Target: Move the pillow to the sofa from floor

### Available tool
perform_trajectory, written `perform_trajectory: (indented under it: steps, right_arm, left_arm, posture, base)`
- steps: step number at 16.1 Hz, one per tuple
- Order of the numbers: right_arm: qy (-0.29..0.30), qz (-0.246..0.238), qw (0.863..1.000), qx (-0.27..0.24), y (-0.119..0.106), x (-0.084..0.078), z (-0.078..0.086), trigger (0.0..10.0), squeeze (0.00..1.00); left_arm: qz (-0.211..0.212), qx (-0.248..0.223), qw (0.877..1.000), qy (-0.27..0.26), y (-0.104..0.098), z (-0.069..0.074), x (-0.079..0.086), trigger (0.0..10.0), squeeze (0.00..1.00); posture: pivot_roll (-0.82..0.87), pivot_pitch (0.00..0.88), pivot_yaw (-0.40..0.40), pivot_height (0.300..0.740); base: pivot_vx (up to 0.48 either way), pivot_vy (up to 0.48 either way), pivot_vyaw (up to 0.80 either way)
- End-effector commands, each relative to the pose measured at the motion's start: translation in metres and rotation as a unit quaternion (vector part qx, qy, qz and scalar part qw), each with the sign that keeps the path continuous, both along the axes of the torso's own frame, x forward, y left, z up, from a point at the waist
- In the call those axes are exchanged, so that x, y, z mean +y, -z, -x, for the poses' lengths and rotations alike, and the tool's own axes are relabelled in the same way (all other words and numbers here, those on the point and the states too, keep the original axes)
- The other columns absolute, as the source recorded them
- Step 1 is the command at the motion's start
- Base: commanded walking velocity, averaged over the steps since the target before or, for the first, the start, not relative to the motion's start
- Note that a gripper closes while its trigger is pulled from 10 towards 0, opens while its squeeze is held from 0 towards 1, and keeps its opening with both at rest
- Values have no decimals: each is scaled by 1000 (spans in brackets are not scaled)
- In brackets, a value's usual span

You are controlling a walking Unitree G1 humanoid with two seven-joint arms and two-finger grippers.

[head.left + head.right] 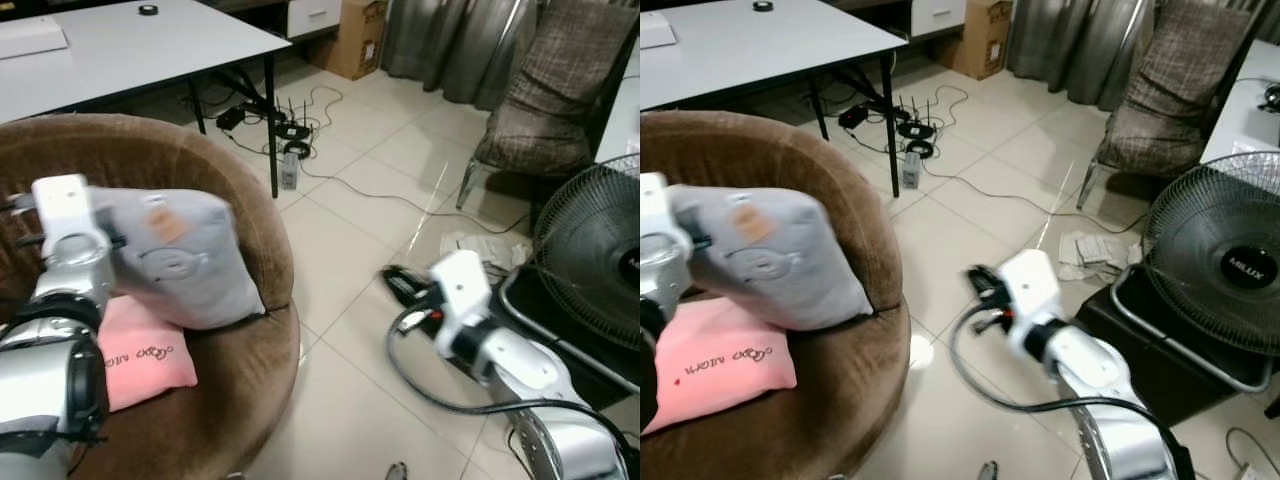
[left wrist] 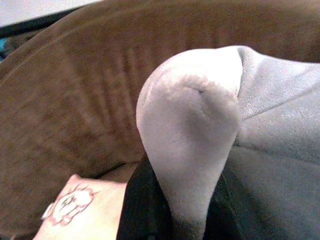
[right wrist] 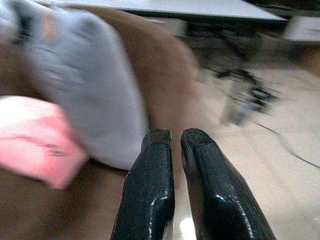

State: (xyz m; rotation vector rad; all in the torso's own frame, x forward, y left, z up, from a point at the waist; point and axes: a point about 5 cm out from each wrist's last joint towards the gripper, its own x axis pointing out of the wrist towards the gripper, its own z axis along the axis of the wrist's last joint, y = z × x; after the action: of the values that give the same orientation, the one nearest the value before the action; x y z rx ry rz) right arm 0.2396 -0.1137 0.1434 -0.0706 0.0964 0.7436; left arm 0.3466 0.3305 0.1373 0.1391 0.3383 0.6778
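A grey pillow (image 1: pixel 180 255) hangs tilted over the seat of the round brown sofa (image 1: pixel 230 400), its lower edge near a pink pillow (image 1: pixel 140 355) that lies on the seat. My left gripper (image 2: pixel 185 205) is shut on one corner of the grey pillow (image 2: pixel 200 140), with a black finger (image 2: pixel 140 205) on either side of the bunched fabric. My right gripper (image 3: pixel 175 140) hovers over the tiled floor to the right of the sofa. Its two fingers are shut together and hold nothing.
A white table (image 1: pixel 150 50) stands behind the sofa, with cables and a router (image 1: pixel 290 130) on the floor beside it. On the right are a black fan (image 1: pixel 590 250), a padded chair (image 1: pixel 550 110) and loose papers (image 1: pixel 480 245). A cardboard box (image 1: pixel 355 35) sits at the back.
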Motion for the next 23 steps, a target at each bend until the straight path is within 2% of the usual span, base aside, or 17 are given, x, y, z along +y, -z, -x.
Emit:
perform_trajectory:
  steps: [1, 2, 3, 5, 8, 10, 11, 12, 14, 16, 17, 18, 19, 21, 23]
  right_arm:
    - [-35, -9, 999, 3, -5, 6, 4, 10000, 0]
    - [-117, -40, 992, 35, -9, 21, 15, 10000, 0]
    - [-147, -36, 988, 44, -8, 24, 19, 10000, 0]
    - [-169, -29, 984, 57, -5, 25, 23, 10000, 0]
    - [-156, -7, 986, 61, -1, 21, 22, 10000, 0]
    - [-134, 2, 990, 54, -1, 18, 18, 10000, 0]
    - [-108, 7, 993, 46, 0, 14, 13, 10000, 0]
    - [-85, 10, 995, 42, 1, 11, 9, 10000, 0]
    - [-59, 14, 998, 30, 0, 7, 2, 10000, 0]
    - [-46, 9, 999, 23, -2, 7, -1, 10000, 0]
    - [-47, 7, 999, 24, -1, 9, 1, 10000, 0]
    - [-48, 6, 999, 25, 1, 11, 3, 10000, 0]
    - [-48, 4, 999, 26, 2, 12, 3, 10000, 0]
    - [-57, 4, 998, 28, 4, 16, 5, 10000, 0]
    - [-59, 8, 998, 26, 4, 15, 4, 10000, 0]
  left_arm:
    - [2, 16, 1000, -23, 6, 6, 5, 10000, 0]
    - [15, 21, 999, -39, 11, 11, 10, 10000, 0]
    - [23, 21, 999, -45, 13, 13, 11, 10000, 0]
    - [35, 17, 998, -45, 14, 13, 11, 10000, 0]
    - [40, 8, 998, -47, 10, 14, 16, 10000, 0]
    - [-11, 2, 999, -33, -5, 13, 25, 10000, 0]
    - [-50, -19, 998, -17, -23, 10, 33, 10000, 0]
    - [-50, -55, 997, -11, -41, 8, 38, 10000, 0]
    - [-73, -97, 992, -48, -72, 13, 57, 10000, 0]
    - [-97, -86, 984, -120, -81, 32, 83, 10000, 0]
    - [-98, -68, 984, -131, -73, 41, 90, 10000, 0]
    - [-88, -47, 988, -117, -58, 44, 89, 10000, 0]
    - [-86, -38, 990, -109, -52, 44, 88, 10000, 0]
    - [-83, 14, 994, -70, -25, 44, 77, 10000, 0]
    - [-55, 32, 997, -33, -9, 41, 66, 10000, 0]
  posture:
    - [-146, 0, -74, 740]
    - [-139, 0, -76, 740]
    - [-139, 0, -76, 740]
    - [-135, 0, -79, 740]
    - [-131, 0, -81, 740]
    - [-131, 0, -81, 740]
    - [-128, 0, -79, 740]
    - [-125, 0, -78, 740]
    - [-121, 0, -77, 740]
    - [-120, 0, -72, 740]
    - [-118, 0, -65, 740]
    - [-114, 0, -66, 740]
    - [-112, 0, -70, 740]
    - [-108, 0, -77, 740]
    - [-108, 0, -79, 740]
  base:
    - [0, 0, 0]
    - [0, 0, 0]
    - [0, 0, 0]
    - [0, 0, 0]
    - [0, 0, 0]
    - [0, 0, 0]
    - [0, 0, 0]
    - [0, 0, 0]
    - [0, 0, 0]
    - [0, 0, 0]
    - [0, 0, 0]
    - [0, 0, 0]
    - [0, 0, 0]
    - [0, 0, 0]
    - [0, 0, 0]
